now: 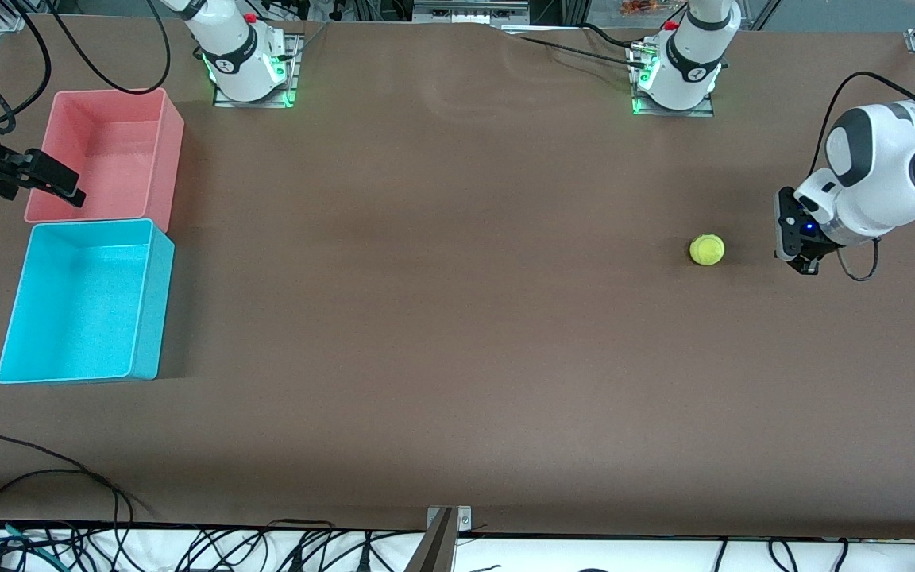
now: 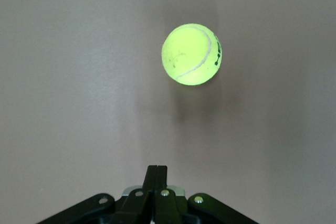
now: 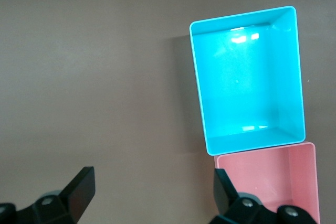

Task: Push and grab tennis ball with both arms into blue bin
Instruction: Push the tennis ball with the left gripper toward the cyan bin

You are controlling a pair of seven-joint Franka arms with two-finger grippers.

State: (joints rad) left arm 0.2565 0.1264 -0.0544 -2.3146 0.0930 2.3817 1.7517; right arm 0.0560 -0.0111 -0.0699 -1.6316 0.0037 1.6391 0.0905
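I'm looking at a robotics lab: two bolted-down arm bases point(image 1: 249, 67) glow green at the brown table's point(image 1: 457, 357) edge, cables point(image 1: 187, 548) trailing.

right end effector point(image 3: 149, 195): fingers point(image 3: 79, 192) spread wide, holding nothing | blue bin point(image 3: 247, 77) on surface point(image 3: 89, 77), ahead of it | pink bin point(image 3: 273, 182) touching blue bin, under one finger

A pink bin point(image 1: 112, 155) sits open-topped on the brown table point(image 1: 442, 318), toward the right arm's end. Black cables point(image 1: 68, 508) lie along the table's edge nearest the front camera.
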